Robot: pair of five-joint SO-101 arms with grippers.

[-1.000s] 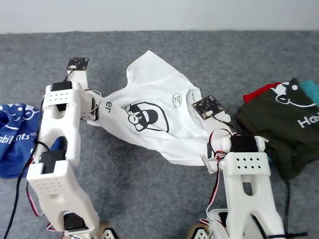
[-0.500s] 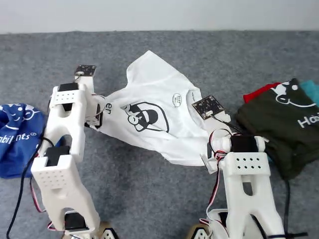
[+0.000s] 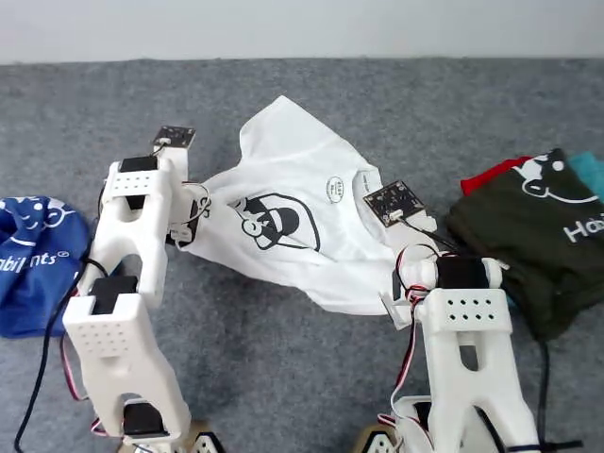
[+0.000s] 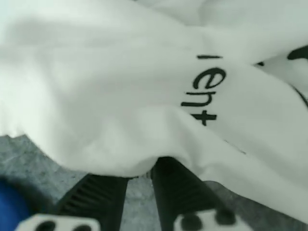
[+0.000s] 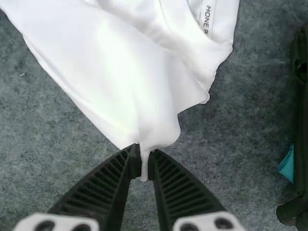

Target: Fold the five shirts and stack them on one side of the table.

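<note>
A white shirt (image 3: 293, 217) with a black graphic lies crumpled in the middle of the grey table. In the high view my left gripper (image 3: 187, 226) is at its left edge. The left wrist view has that gripper (image 4: 140, 174) shut on a fold of the white shirt (image 4: 144, 96), near black lettering. My right gripper (image 3: 400, 289) is at the shirt's near right corner. The right wrist view shows the right gripper (image 5: 141, 166) shut on a hem of the white shirt (image 5: 125, 82).
A blue shirt (image 3: 28, 260) lies bunched at the table's left edge. At the right edge sits a dark green shirt (image 3: 533, 241) on top of red (image 3: 491, 173) and teal (image 3: 587, 168) ones. Bare grey table (image 3: 283, 377) lies between the two arms.
My left arm has moved slightly and closed its gripper on the shirt's left edge, covering the lettering there. The right arm has stayed still.
</note>
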